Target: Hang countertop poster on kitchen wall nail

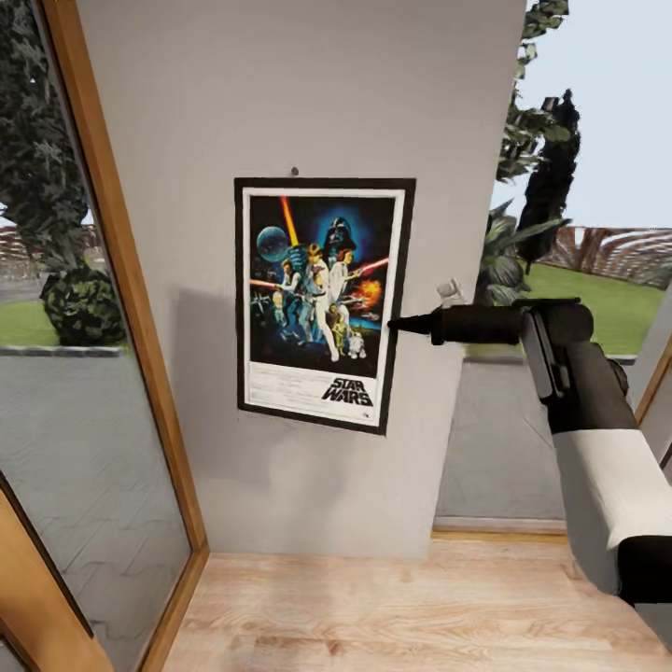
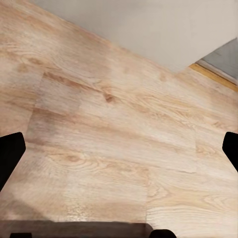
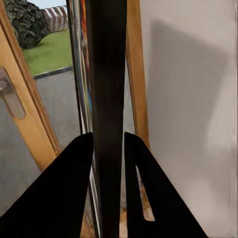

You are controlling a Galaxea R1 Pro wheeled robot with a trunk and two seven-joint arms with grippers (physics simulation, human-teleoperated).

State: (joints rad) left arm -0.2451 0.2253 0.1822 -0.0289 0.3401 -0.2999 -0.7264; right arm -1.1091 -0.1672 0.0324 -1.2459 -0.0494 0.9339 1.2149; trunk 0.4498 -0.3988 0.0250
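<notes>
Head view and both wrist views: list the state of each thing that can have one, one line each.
Black-framed Star Wars poster: in front of the pale-grey wall, slightly tilted, right edge pinched.
Tiny dark wall nail: bare, just above the poster's top edge.
Right gripper: shut on the poster's edge, fingers either side of it.
Left gripper: open, holding nothing, over the light wooden floor.

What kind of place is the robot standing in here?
Probably a room in a house, at a narrow strip of wall between tall wood-framed windows. The floor is light wood planks, and a garden with lawn and trees shows outside. The right gripper holds a poster in front of the wall.
</notes>
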